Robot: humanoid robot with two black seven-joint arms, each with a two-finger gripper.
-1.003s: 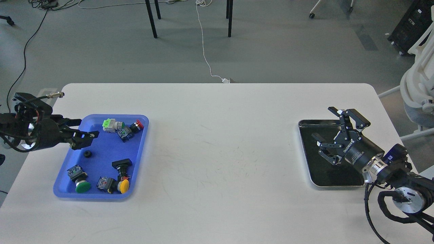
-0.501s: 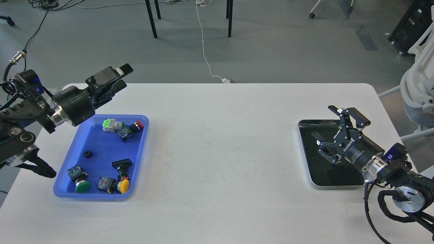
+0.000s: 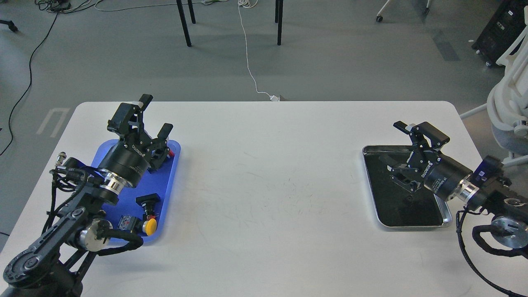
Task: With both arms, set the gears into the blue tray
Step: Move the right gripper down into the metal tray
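The blue tray [image 3: 170, 185] lies at the table's left side, mostly covered by my left arm. My left gripper [image 3: 155, 116] hovers over the tray's far end, open, with nothing between its fingers. No gear shows in the tray; the arm hides the tray's middle. My right gripper [image 3: 394, 144] stands open over the far part of the silver-rimmed tray [image 3: 412, 225] at the right. Against that tray's black lining I cannot make out any gears.
Push-button switches lie in the blue tray: a yellow-capped one [image 3: 151, 226], a black one [image 3: 148, 200] and a red one [image 3: 170, 153]. A white chair [image 3: 509, 107] stands past the table's right edge. Bare white tabletop [image 3: 268, 181] separates the two trays.
My left arm has swung in from the left and now lies over the blue tray, hiding the black gear that showed there. The right gripper has shifted slightly up and away.
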